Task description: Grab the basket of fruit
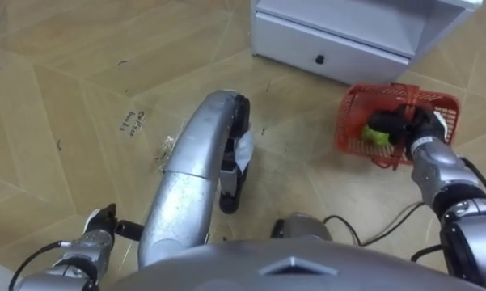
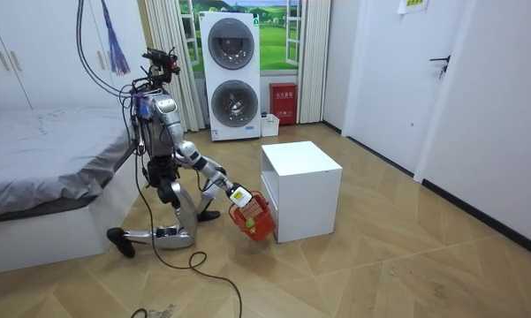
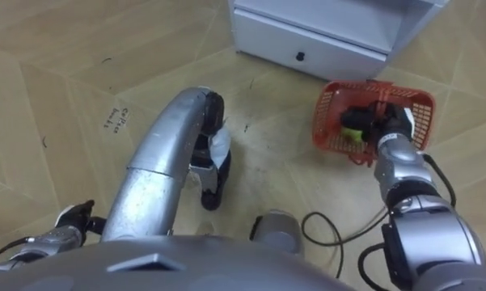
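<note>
The red mesh fruit basket (image 1: 352, 120) hangs tilted just off the wooden floor in front of the white cabinet (image 1: 340, 36). A yellow-green fruit (image 1: 378, 134) lies inside it. My right hand (image 1: 414, 128) reaches into the basket from the right, its fingers curled round the basket's handle. In the room view I kneel on one knee beside the cabinet (image 2: 300, 181), with the basket (image 2: 254, 219) hanging from my outstretched right hand (image 2: 236, 195). My left hand (image 1: 102, 221) stays low at the bottom left, fingers relaxed and holding nothing.
The cabinet's drawer front (image 1: 319, 50) stands close behind the basket. My raised knee (image 1: 214, 121) fills the middle of the eye views. A bed (image 2: 44, 168) is behind me, and stacked washing machines (image 2: 232, 75) stand at the far wall.
</note>
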Motion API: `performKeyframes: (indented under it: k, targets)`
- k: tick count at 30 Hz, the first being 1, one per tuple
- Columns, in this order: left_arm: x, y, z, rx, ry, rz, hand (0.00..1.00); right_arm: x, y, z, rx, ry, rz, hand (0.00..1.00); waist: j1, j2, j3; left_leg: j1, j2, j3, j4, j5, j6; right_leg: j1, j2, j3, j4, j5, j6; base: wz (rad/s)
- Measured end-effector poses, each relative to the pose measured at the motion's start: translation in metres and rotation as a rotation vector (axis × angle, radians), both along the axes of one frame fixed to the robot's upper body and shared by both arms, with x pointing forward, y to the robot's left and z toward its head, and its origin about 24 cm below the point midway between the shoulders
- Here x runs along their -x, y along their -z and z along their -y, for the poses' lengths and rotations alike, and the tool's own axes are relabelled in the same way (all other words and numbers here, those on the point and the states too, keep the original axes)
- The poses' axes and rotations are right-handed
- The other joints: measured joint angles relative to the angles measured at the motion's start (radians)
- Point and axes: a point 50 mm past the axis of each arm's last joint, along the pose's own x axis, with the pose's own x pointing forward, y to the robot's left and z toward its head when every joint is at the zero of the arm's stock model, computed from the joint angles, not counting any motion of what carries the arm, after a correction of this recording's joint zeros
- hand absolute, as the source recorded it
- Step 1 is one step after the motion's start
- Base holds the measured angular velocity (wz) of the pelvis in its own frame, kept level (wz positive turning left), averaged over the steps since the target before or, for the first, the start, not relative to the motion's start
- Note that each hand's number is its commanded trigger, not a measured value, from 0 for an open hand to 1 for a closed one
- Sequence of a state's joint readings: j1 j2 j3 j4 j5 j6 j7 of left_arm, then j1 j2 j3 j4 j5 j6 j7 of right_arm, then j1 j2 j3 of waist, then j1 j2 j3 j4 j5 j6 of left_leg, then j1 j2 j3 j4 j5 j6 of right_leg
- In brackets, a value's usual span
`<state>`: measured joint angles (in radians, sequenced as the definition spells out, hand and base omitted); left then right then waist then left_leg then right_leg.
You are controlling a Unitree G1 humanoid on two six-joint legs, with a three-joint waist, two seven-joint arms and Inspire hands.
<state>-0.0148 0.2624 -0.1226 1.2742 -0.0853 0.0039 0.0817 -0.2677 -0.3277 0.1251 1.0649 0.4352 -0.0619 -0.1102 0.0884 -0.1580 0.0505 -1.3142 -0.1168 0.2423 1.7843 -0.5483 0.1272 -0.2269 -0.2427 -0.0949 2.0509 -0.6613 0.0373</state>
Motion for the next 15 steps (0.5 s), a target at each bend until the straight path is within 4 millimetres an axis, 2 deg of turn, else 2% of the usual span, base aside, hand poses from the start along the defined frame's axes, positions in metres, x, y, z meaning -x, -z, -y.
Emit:
performKeyframes:
  k: [2,3,4,5,6,7,8,9,10,11,12,13,14,15]
  targets:
    - [-0.007,-0.002,-0.001,-0.005,-0.007,0.022,0.0,-0.01,-0.008,-0.003,0.001,-0.017,0.044,1.0,-0.006,-0.003,-0.0029,0.0,0.007,0.007,0.001,-0.008,0.016,0.005,0.011,0.021,-0.022,-0.027,-0.002,-0.16]
    - [-0.011,-0.003,-0.001,-0.009,-0.01,0.04,0.0,-0.016,-0.013,-0.006,-0.003,-0.027,0.067,1.0,-0.005,-0.001,-0.0034,0.005,0.022,0.01,-0.003,-0.014,0.028,0.005,0.034,0.044,-0.045,-0.045,-0.001,-0.22]
    - [-0.012,-0.004,-0.001,-0.01,-0.014,0.047,0.0,-0.019,-0.015,-0.007,-0.007,-0.032,0.077,1.0,-0.005,0.0,-0.0037,0.011,0.028,0.011,-0.009,-0.016,0.031,0.005,0.041,0.054,-0.061,-0.05,0.003,-0.33]
    - [-0.009,-0.003,-0.001,-0.01,-0.02,0.045,0.0,-0.022,-0.018,-0.009,-0.016,-0.042,0.094,1.0,-0.001,0.01,-0.0045,0.03,0.039,0.007,-0.035,-0.018,0.035,0.003,0.06,0.07,-0.111,-0.051,0.003,-0.35]
    - [-0.009,-0.003,0.002,-0.008,-0.017,0.043,0.0,-0.026,-0.022,-0.011,-0.019,-0.05,0.106,1.0,-0.002,0.027,-0.0103,0.06,0.043,-0.004,-0.084,-0.016,0.036,0.007,0.078,0.081,-0.194,-0.051,0.003,-0.39]
    - [-0.01,-0.003,0.003,-0.006,-0.019,0.05,0.0,-0.027,-0.023,-0.012,-0.023,-0.054,0.113,1.0,-0.008,0.029,-0.0115,0.084,0.048,-0.003,-0.123,-0.013,0.038,0.011,0.082,0.092,-0.25,-0.051,0.003,-0.44]
    - [-0.001,-0.001,0.004,-0.001,-0.035,0.032,0.0,-0.03,-0.026,-0.014,-0.037,-0.06,0.127,1.0,-0.006,0.04,-0.0186,0.136,0.052,-0.004,-0.212,0.0,0.038,0.028,0.088,0.107,-0.386,-0.046,0.008,-0.54]
    - [0.008,0.001,0.006,0.001,-0.05,0.013,0.0,-0.031,-0.03,-0.017,-0.053,-0.063,0.15,1.0,-0.008,0.049,-0.0223,0.206,0.051,-0.003,-0.325,0.019,0.036,0.061,0.088,0.119,-0.552,-0.019,0.011,-0.57]
    - [0.013,0.002,0.007,0.0,-0.062,0.003,0.0,-0.031,-0.031,-0.017,-0.063,-0.06,0.16,1.0,-0.008,0.053,-0.0233,0.247,0.051,-0.001,-0.385,0.031,0.036,0.078,0.088,0.121,-0.634,0.015,0.014,-0.63]
    - [0.025,0.004,0.008,0.0,-0.098,-0.021,0.0,-0.031,-0.034,-0.018,-0.077,-0.054,0.179,1.0,-0.007,0.062,-0.0292,0.33,0.049,0.0,-0.512,0.056,0.035,0.102,0.082,0.121,-0.78,0.126,0.031,-0.55]
    - [0.033,0.005,0.007,-0.01,-0.127,-0.033,0.0,-0.027,-0.034,-0.017,-0.083,-0.039,0.191,1.0,-0.009,0.065,-0.0311,0.423,0.04,-0.004,-0.65,0.093,0.033,0.113,0.081,0.12,-0.878,0.288,0.034,-0.48]
    - [0.035,0.004,0.005,-0.021,-0.132,-0.033,0.0,-0.025,-0.034,-0.017,-0.076,-0.039,0.195,1.0,-0.011,0.065,-0.0312,0.466,0.037,-0.007,-0.72,0.112,0.033,0.105,0.079,0.12,-0.906,0.366,0.04,-0.39]
    - [0.038,0.004,0.004,-0.045,-0.136,-0.031,0.0,-0.022,-0.034,-0.016,-0.067,-0.037,0.204,1.0,-0.009,0.068,-0.0322,0.553,0.036,-0.013,-0.846,0.15,0.029,0.063,0.081,0.107,-0.916,0.398,0.035,-0.48]
    - [0.042,0.004,0.003,-0.064,-0.14,-0.039,0.0,-0.019,-0.035,-0.018,-0.055,-0.043,0.213,1.0,-0.001,0.074,-0.035,0.636,0.04,-0.016,-0.962,0.185,0.022,-0.005,0.082,0.092,-0.896,0.361,0.023,-0.53]
